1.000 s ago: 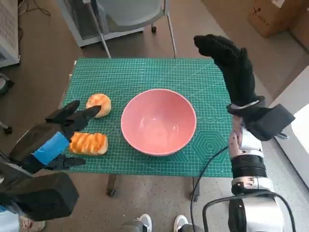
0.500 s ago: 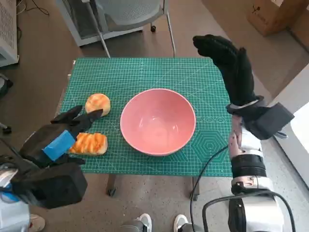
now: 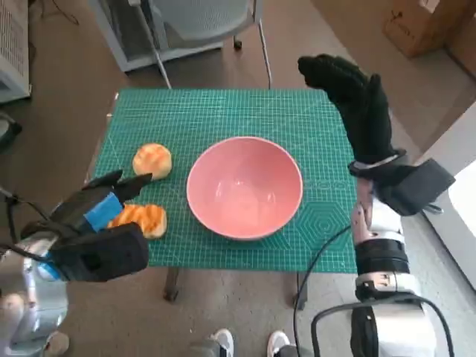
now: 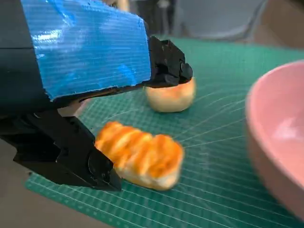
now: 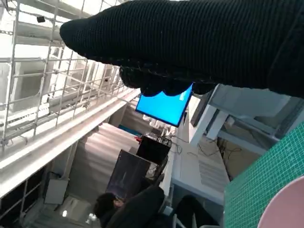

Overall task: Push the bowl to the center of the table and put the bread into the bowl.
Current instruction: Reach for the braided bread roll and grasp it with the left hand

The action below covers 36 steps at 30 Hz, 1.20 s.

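From the head view, the pink bowl sits near the middle of the green-matted worktop. The left hand hovers at the worktop's near left corner, fingers spread and grasping nothing; the striped long bread lies just under and beside its fingertips, between the hand and the bowl. A round bread rests just beyond the hand's fingertips, apart from the bowl's rim. The right hand is raised over the far right corner of the worktop, fingers extended and released, well away from the bowl. A chair stands on the floor past the far edge.

The left wrist view shows the left hand with its black fingers parted around the long bread, which lies flat on the mat; whether they touch it I cannot tell. The round bread lies past the upper finger, and the bowl is off to the side.

In the right wrist view, the gloved right hand holds nothing; a blue screen glows behind it.
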Available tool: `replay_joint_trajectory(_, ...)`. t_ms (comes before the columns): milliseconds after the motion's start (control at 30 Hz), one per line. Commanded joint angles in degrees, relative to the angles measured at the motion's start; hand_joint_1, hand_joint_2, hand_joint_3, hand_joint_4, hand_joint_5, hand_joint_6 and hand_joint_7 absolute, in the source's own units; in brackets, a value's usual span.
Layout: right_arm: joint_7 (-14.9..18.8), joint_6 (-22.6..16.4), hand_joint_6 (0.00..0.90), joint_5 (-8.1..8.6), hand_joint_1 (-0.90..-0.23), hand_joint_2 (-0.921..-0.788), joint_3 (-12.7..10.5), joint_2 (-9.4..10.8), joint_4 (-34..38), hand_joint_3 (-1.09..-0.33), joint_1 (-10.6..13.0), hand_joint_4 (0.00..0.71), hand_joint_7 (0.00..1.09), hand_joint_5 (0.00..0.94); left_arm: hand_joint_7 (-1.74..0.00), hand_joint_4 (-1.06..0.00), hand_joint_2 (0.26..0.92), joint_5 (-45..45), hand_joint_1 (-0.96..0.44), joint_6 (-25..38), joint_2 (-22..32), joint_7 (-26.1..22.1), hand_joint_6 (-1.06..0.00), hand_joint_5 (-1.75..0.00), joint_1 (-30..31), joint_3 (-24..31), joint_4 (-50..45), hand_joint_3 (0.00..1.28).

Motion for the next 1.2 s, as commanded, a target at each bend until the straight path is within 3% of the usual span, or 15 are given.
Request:
replay_joint_trajectory(33,0.48,1.0,0.343,0.4,-0.623,-0.921,0.08,0.05,-0.71,-0.564,2.08,0.277,0.02,0.003,-0.01,-0.1,0.729,2.65,0.2,0.19,-0.84,0.29,-0.3,0.0,-2.96,-3.1,5.48,0.01)
replay_joint_trajectory(400,0.14,1.68,0.344,0.54,-0.608,-0.921,0.08,0.03,-1.93,-0.561,2.89,0.274,0.02,0.001,0.0,-0.14,0.733,3.81,0.15,-1.22,-2.75,-0.43,-0.31,-0.01,-8.06,-7.86,17.74,0.02)
replay_joint_trajectory(700,0.13,2.18,0.345,0.64,-0.607,-0.921,0.0,-0.03,-2.74,-0.561,3.37,0.272,0.02,0.0,-0.02,-0.23,0.753,3.99,0.12,-3.88,-3.64,-0.74,-0.36,-0.03,-10.37,-10.69,24.42,0.03)
replay_joint_trajectory(867,0.28,2.42,0.345,0.79,-0.609,-0.921,-0.14,-0.15,-2.68,-0.561,3.37,0.27,0.02,0.0,-0.02,-0.33,0.772,4.23,0.12,-6.65,-4.05,0.76,-0.44,-0.02,-10.87,-11.6,27.58,0.05)
replay_joint_trajectory(1067,0.56,2.61,0.345,0.99,-0.607,-0.921,-0.26,-0.11,-2.88,-0.559,3.55,0.27,0.02,0.0,-0.04,-0.58,0.808,5.67,0.12,-10.37,-4.33,4.41,-0.61,-0.05,-10.64,-12.46,30.36,0.1)
replay_joint_trajectory(1133,0.52,2.62,0.345,0.96,-0.605,-0.921,-0.25,-0.05,-2.88,-0.558,3.57,0.27,0.02,0.0,-0.08,-0.74,0.818,5.92,0.11,-11.71,-4.06,5.49,-0.72,-0.1,-10.21,-12.48,30.46,0.11)
replay_joint_trajectory(1167,0.5,2.62,0.345,0.94,-0.605,-0.921,-0.23,-0.03,-2.89,-0.557,3.59,0.27,0.02,0.0,-0.1,-0.73,0.839,5.96,0.16,-12.27,-3.95,5.89,-0.76,-0.32,-10.04,-12.44,30.49,0.1)
replay_joint_trajectory(1200,0.49,2.62,0.345,0.93,-0.605,-0.921,-0.21,-0.02,-2.88,-0.557,3.61,0.27,0.02,0.0,-0.15,-0.7,0.868,5.96,0.24,-12.79,-3.75,6.14,-0.8,-0.66,-9.83,-12.33,30.34,0.1)
